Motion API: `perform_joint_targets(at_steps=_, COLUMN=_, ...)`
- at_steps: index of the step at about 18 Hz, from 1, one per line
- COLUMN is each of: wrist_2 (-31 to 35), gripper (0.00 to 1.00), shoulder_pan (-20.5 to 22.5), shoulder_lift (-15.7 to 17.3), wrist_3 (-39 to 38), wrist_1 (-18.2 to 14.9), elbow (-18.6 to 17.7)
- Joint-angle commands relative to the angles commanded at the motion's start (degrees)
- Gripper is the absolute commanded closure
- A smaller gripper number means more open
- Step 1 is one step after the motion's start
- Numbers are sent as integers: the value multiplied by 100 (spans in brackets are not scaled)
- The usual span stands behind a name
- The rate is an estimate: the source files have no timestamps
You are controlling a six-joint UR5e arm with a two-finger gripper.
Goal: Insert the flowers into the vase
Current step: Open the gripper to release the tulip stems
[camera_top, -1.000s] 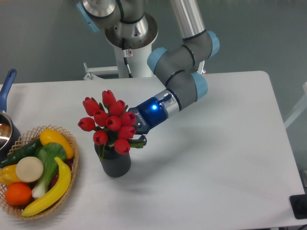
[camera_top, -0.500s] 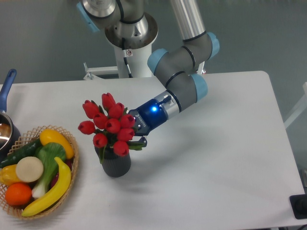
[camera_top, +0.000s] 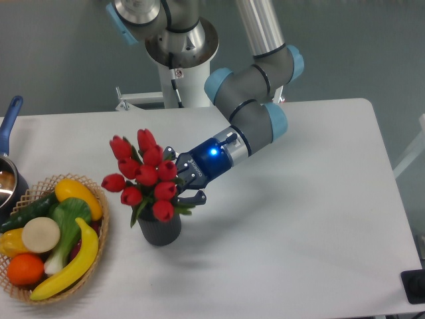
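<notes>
The flowers (camera_top: 141,174), a bunch of red tulip buds with green leaves, stand with their stems down in the vase (camera_top: 161,230), a small dark grey ribbed cylinder left of the table's middle. The buds spread wider than the vase mouth and lean a little to the left. My gripper (camera_top: 181,175) reaches in from the right at stem height, just above the vase. It is open: both fingers show at the bunch's right side, one higher than the other (camera_top: 195,197), with the stems loose between them.
A woven basket (camera_top: 103,222) of toy fruit and vegetables sits at the front left, close to the vase. A pot with a blue handle (camera_top: 9,117) is at the far left edge. The robot base (camera_top: 180,50) stands behind the table. A black object (camera_top: 415,286) is at the front right corner.
The gripper fingers have spread apart and the upper finger now shows. The bunch has settled lower and leaned left in the vase. The arm has barely moved.
</notes>
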Motion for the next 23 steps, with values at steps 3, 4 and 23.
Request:
perform_joint_targets(at_steps=3, wrist_2=0, gripper=54, shoulder_pan=9, shoulder_lift=0, wrist_3=9, wrist_1=0, elbow=0)
perform_joint_targets(at_steps=4, wrist_2=0, gripper=53, shoulder_pan=9, shoulder_lift=0, wrist_3=9, wrist_1=0, elbow=0)
perform_joint_targets(at_steps=23, wrist_2=227, gripper=0, shoulder_pan=97, shoulder_lift=237, wrist_3=281, wrist_1=-9, elbow=-105)
